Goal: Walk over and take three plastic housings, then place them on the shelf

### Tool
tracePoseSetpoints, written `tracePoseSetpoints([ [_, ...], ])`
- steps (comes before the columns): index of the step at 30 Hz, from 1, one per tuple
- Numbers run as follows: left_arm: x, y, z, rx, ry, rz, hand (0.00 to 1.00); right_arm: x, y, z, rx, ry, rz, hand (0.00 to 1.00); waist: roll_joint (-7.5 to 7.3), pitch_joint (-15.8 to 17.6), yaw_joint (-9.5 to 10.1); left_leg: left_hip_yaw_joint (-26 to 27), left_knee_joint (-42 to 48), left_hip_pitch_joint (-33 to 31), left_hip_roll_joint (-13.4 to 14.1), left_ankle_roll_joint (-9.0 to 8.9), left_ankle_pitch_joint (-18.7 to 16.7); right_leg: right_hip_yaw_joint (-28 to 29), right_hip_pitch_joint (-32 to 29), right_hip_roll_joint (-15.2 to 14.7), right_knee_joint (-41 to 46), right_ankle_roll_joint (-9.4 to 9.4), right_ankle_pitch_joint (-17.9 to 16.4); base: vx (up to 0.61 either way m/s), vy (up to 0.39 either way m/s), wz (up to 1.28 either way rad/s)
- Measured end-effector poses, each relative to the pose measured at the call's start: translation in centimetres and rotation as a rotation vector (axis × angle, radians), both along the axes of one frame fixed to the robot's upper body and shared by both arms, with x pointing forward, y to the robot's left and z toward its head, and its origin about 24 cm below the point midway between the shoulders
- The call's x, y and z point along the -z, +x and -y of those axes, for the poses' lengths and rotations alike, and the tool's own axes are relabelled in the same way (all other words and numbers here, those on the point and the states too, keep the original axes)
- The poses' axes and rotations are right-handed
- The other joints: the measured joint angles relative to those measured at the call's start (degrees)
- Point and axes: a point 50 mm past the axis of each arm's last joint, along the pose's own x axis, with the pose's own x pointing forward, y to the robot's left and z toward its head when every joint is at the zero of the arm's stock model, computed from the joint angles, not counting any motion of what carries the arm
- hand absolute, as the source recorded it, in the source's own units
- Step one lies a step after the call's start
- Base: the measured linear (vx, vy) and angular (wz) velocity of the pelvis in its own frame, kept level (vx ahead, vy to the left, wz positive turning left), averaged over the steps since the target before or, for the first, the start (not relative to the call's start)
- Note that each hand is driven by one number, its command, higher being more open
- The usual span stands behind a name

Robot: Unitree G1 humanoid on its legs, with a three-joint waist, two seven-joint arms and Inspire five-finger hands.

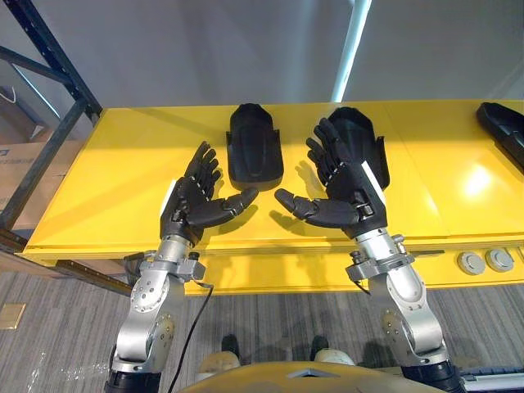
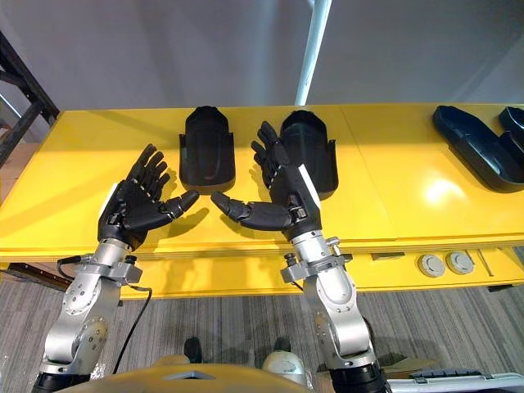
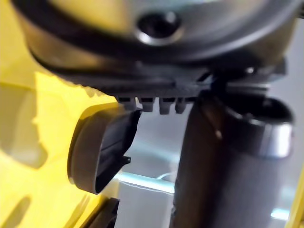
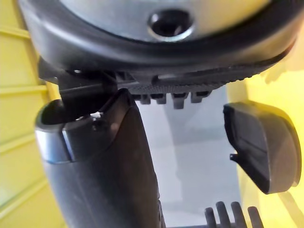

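Two black plastic housings lie side by side on the yellow table (image 1: 115,172). The left housing (image 1: 255,145) sits just beyond my left hand (image 1: 190,202), which hovers open over the table's front part with its thumb pointing inward. My right hand (image 1: 344,192) is open too, its fingers stretched over the left edge of the right housing (image 1: 367,135). Neither hand holds anything. More black housings (image 2: 479,147) lie at the table's far right end. A housing's rim (image 3: 102,149) shows past the left thumb, and the same housing's rim (image 4: 263,145) past the right thumb.
A dark metal rack (image 1: 49,98) stands at the left with a cardboard box (image 1: 24,164) behind it. A white pole (image 1: 352,41) rises behind the table. Two round grey fittings (image 1: 485,261) sit on the table's front face at the right.
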Motion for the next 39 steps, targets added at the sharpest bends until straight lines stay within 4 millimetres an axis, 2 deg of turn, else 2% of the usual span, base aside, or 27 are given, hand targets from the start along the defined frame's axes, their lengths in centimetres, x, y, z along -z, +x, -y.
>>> tracePoseSetpoints([
  [11,-0.1,0.0,0.3,-0.016,-0.025,0.003,1.00,2.8,0.2,-1.3,0.080,0.052,-0.170,1.00,0.29,-0.3,-0.16,-0.3,0.0,-0.5,-0.1,-0.07,-0.1,-0.6,-0.1,0.0,-0.6,-0.07,0.3,0.00,-0.001,0.00],
  [23,0.7,-0.6,1.0,0.004,-0.039,-0.035,1.00,4.9,0.2,-1.2,0.208,-0.051,-0.249,1.00,1.04,-1.1,-0.86,-0.4,0.0,-0.7,-0.1,-0.10,-0.1,-0.8,-0.3,0.0,-0.9,-0.08,0.3,0.00,0.000,0.00],
  [39,0.7,-0.6,1.1,0.002,-0.049,-0.034,1.00,5.0,0.3,-0.8,0.323,-0.005,-0.273,1.00,1.26,-1.5,-1.30,0.1,0.0,-0.7,-0.1,-0.11,-0.2,-0.5,-0.6,0.1,-0.9,-0.07,0.3,0.00,0.000,-0.01],
])
